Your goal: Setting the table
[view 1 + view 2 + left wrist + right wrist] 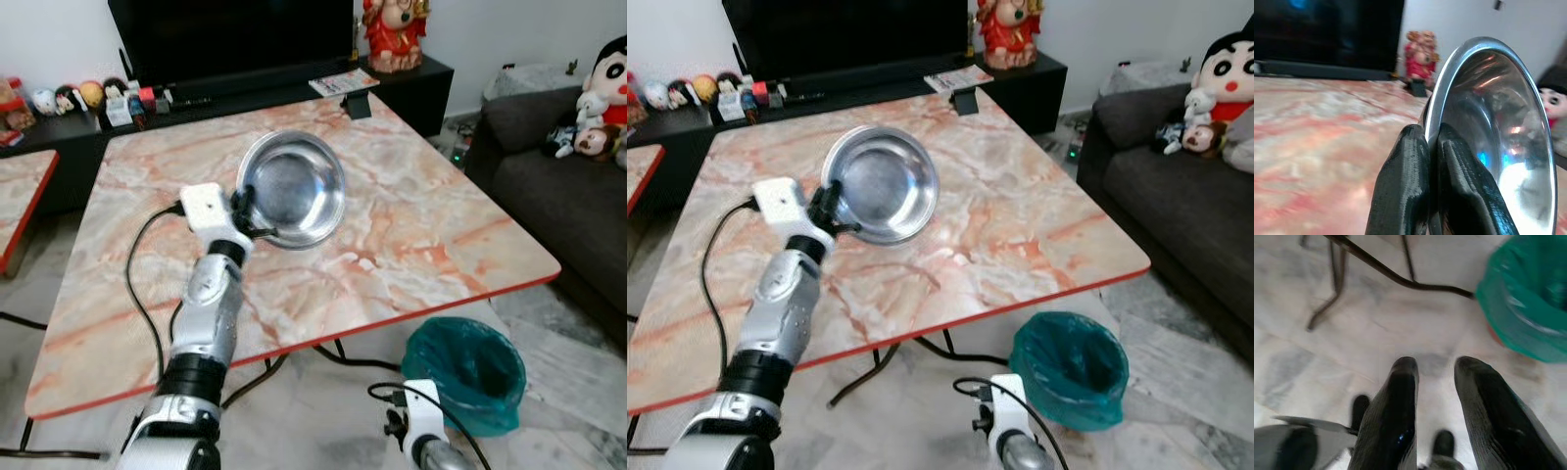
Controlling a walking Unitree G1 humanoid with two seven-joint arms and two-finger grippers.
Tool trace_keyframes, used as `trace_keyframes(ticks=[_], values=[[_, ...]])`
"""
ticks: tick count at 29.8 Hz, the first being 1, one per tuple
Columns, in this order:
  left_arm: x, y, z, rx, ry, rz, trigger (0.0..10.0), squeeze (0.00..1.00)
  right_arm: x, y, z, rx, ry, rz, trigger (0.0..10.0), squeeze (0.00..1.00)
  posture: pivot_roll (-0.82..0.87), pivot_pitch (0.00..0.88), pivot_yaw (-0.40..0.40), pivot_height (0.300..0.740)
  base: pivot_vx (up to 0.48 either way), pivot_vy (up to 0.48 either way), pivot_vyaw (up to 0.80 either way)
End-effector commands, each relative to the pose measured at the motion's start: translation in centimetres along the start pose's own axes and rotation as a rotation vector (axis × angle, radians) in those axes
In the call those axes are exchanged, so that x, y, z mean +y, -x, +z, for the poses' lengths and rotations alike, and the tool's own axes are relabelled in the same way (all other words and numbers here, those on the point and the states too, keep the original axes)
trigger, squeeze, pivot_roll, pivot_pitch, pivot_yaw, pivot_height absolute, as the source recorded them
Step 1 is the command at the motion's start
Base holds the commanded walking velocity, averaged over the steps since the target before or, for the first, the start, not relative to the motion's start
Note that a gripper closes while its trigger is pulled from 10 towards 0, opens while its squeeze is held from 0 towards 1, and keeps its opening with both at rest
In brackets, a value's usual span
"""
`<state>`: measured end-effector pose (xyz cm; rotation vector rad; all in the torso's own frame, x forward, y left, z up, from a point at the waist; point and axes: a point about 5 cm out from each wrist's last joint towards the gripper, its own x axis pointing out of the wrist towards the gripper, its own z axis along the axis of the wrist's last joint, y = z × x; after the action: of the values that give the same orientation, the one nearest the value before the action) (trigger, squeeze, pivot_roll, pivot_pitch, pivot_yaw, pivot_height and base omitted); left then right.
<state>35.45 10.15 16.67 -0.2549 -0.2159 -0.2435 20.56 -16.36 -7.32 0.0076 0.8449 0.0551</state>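
Observation:
A shiny steel bowl [292, 186] is held tilted above the middle of the marble-patterned table [411, 235]. My left gripper [245, 213] is shut on the bowl's near-left rim; in the left wrist view its two black fingers [1408, 181] pinch the bowl's [1498, 137] edge. My right arm hangs low beside the table; its gripper [1435, 396] points at the floor with its fingers slightly apart and nothing between them.
A green-lined waste bin [464, 372] stands on the floor by the table's near right corner. A dark sofa [563, 196] with plush toys is on the right. A TV cabinet [245, 88] with small items runs behind the table. Another table's edge [20, 196] is on the left.

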Motion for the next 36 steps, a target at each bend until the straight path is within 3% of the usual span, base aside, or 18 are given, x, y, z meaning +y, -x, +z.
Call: trace_keyframes(ticks=[1,5,13,18,36], values=[[0.5,-0.1,0.9,-0.019,-0.032,-0.003,10.0,0.0,0.6,-0.1,0.1,-0.005,-0.007,0.013,10.0,0.0,0.02,0.0,0.054,0.74,0.0,0.0,0.0],[0.3,-0.4,0.7,0.024,-0.038,-0.008,10.0,0.0,0.6,-0.1,0.1,-0.006,-0.01,0.013,10.0,0.0,0.02,0.0,0.055,0.74,0.0,0.0,0.0],[-1.2,-1.4,0.5,0.074,0.081,-0.03,10.0,0.0,0.8,-0.1,0.1,-0.006,-0.012,0.015,10.0,0.0,0.02,0.0,0.062,0.74,0.0,0.0,0.0],[-1.5,-1.6,0.4,0.085,-0.014,-0.012,10.0,0.0,0.8,-0.1,0.1,-0.004,-0.035,0.01,10.0,0.0,0.02,0.0,0.065,0.74,0.0,0.0,0.0],[-0.6,-1.4,0.9,0.066,-0.028,0.026,10.0,0.0,0.9,-0.1,0.0,-0.005,-0.024,0.02,10.0,0.0,0.02,0.0,0.063,0.74,0.241,0.0,0.0]])
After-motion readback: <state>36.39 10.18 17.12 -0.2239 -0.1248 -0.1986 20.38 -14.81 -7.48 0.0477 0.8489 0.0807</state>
